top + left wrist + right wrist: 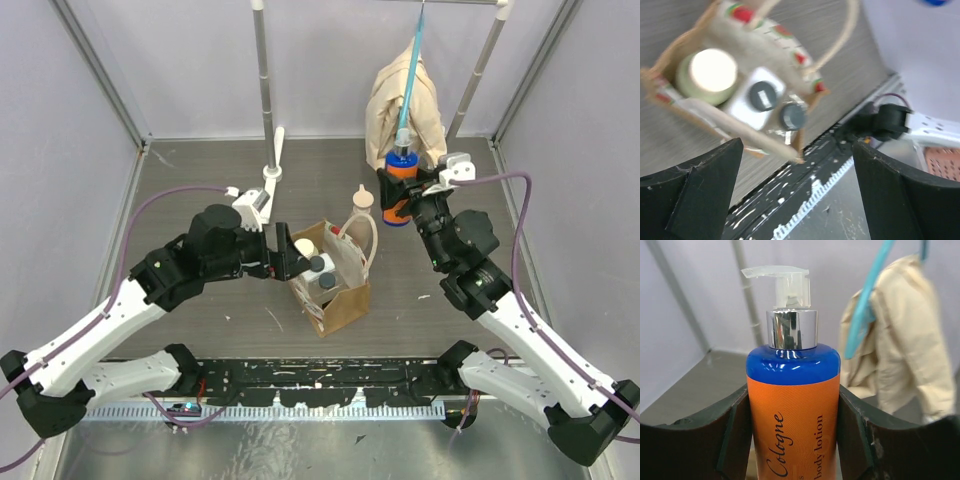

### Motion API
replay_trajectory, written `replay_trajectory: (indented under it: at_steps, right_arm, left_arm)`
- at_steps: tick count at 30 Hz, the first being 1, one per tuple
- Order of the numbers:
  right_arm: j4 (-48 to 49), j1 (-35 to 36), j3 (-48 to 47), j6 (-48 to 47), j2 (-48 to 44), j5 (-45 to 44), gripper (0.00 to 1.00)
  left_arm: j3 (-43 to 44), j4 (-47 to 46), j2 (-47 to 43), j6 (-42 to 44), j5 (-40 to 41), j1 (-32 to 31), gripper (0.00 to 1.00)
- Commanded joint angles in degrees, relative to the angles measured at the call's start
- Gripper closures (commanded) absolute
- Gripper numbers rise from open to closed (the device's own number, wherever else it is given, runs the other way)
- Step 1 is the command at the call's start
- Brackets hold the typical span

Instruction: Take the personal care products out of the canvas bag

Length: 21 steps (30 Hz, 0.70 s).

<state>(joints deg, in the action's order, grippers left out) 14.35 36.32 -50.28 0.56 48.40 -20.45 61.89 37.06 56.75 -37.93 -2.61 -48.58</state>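
The canvas bag (345, 295) stands open at the middle of the table. Inside it show a cream-capped bottle (305, 247) (712, 70) and two dark grey caps (325, 266) (762, 95). My left gripper (297, 258) (797, 200) hovers open over the bag's left rim with nothing between its fingers. A beige nozzle-top bottle (362, 198) rises at the bag's far edge; whether it is inside I cannot tell. The blue bottle with an orange band (401, 168) (792, 405) stays upright at the back right, with my right gripper (403, 192) (792, 450) shut on it.
A beige cloth on a blue hanger (405, 105) (900, 355) hangs just behind the blue bottle. A white post on a small stand (272, 170) rises behind the left gripper. The black base rail (320, 385) runs along the near edge.
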Motion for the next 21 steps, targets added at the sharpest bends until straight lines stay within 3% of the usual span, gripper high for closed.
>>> replay_trajectory:
  at_steps: [1,7,10,13,14,16,17,21]
  right_arm:
    - [-10.63,0.77,-6.17,8.60,0.82,13.18,0.99]
    - [-9.52,2.34,-7.50,10.36,1.24,15.89,0.99]
    - [-9.47,3.08,-8.11,10.26,1.71,16.01,0.99]
    - [-8.87,3.74,-8.36,10.50,2.04,16.14,0.99]
    - [-8.42,3.95,-8.34,10.65,2.12,16.26,0.99]
    - [-7.69,4.60,-8.42,11.11,2.29,16.47,0.99]
    - [-7.30,4.79,-8.45,11.21,2.45,16.52,1.00]
    - [-5.81,5.91,-8.86,11.99,3.11,16.58,0.99]
  left_arm:
    - [2.93,-13.21,0.27,4.39,-10.65,-3.26,0.01]
    - [6.00,-13.15,4.05,4.97,-7.98,-7.55,0.01]
    - [3.61,-20.16,3.83,5.44,-12.89,-8.06,0.01]
    - [2.57,-22.96,2.98,4.95,-10.72,-8.36,0.04]
    - [2.85,-22.99,3.12,5.72,-10.81,-8.33,0.18]
    - [4.28,-21.13,4.29,5.97,-9.84,-8.30,0.90]
    - [4.87,-20.55,4.93,5.79,-9.82,-8.37,1.00]
    - [6.27,-21.69,7.28,4.86,-11.15,-9.69,1.00]
